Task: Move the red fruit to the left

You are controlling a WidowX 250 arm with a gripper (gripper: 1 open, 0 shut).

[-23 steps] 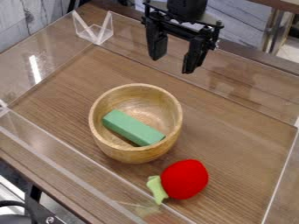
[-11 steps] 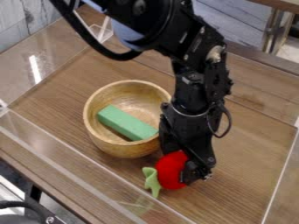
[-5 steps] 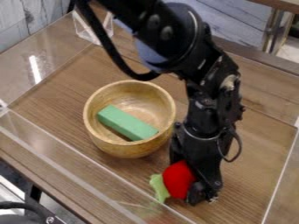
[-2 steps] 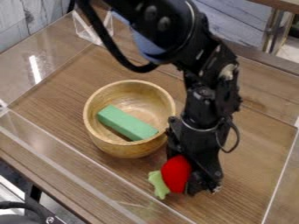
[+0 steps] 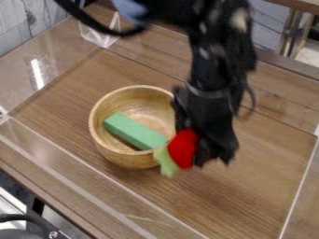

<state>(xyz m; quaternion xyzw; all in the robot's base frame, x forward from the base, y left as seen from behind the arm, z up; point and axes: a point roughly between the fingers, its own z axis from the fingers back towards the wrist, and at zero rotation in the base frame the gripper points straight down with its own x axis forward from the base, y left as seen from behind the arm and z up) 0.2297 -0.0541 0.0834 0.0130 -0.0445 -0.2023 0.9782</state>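
Though blurry, red fruit (image 5: 184,147) between jaws.

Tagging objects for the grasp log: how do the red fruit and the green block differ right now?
Place: the red fruit is up in the gripper; the green block lies in the wooden bowl.
Shape: the fruit is rounded with light-green leaves; the block is long and rectangular.
Sharpness: the fruit looks blurred and partly hidden by the gripper; the block is crisp and mostly exposed.
Shared: both have some green.

The block (image 5: 134,132) lies in the bowl (image 5: 130,121), with the fruit (image 5: 182,148) at the bowl's right.
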